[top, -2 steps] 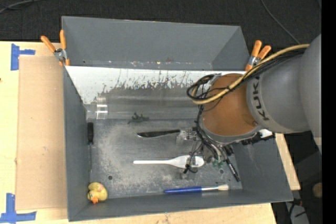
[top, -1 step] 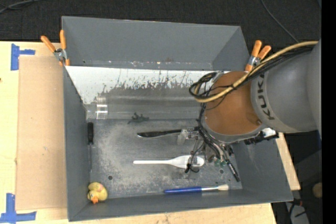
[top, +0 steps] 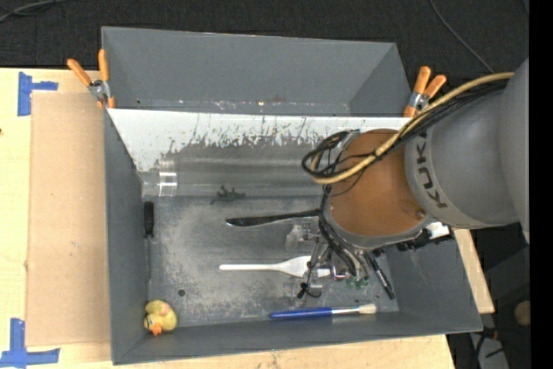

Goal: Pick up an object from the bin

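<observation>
Over the front-right floor of the bin (top: 251, 73), the gripper (top: 318, 270) sat low at the broad end of a white plastic utensil (top: 259, 268), thin, flat and smooth, handle pointing left. Open or closed: couldn't tell, wrist hardware masked it. Bin was grey sheet metal with sloped walls, floor scuffed and speckled, back wall streaked with dark scratches. Just behind the utensil lay a black spoon-like piece (top: 263, 220), slim and curved. Along the back wall lay a clear plastic tube (top: 199, 179), long and round, open at its left end. Near the front wall, just in front of the gripper: a blue pen-shaped stick (top: 311, 314) with a pale tip. Front-left corner: small yellow rubber duck (top: 160, 317). Wrist cover (top: 371, 194) was glossy orange-brown and rounded, black cables (top: 333, 153) looped over it. Grey arm casing (top: 471, 160) showed black letters "KUK", the rest not legible
</observation>
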Motion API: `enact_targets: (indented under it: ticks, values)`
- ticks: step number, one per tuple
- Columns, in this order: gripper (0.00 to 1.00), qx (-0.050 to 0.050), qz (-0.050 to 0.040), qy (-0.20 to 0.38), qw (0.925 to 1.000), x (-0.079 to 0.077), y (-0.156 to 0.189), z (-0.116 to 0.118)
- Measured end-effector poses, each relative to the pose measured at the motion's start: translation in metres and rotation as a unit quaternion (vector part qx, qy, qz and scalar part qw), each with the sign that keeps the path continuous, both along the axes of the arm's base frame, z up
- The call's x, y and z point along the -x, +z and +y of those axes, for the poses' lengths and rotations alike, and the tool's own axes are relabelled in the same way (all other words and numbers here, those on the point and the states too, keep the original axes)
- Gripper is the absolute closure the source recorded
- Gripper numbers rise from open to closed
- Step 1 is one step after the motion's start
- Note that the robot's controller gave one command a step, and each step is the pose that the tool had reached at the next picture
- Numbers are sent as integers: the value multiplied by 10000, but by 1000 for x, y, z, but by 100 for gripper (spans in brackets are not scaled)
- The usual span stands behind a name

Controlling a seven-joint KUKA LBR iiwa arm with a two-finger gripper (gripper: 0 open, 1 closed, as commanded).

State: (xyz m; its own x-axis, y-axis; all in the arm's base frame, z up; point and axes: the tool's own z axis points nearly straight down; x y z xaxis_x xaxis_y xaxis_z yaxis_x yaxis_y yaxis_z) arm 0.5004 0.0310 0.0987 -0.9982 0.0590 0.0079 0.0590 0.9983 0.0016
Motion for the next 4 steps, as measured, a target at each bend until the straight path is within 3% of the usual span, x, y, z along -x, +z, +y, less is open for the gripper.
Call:
enact_targets:
  ticks: [1,2,4]
  values:
    - [0,4,-68,-290,9996,-26,-31,-35]
    - [100,-15,-18,294,9996,-31,-29,-34]
    - [100,-16,4,291,9996,-30,-19,-33]
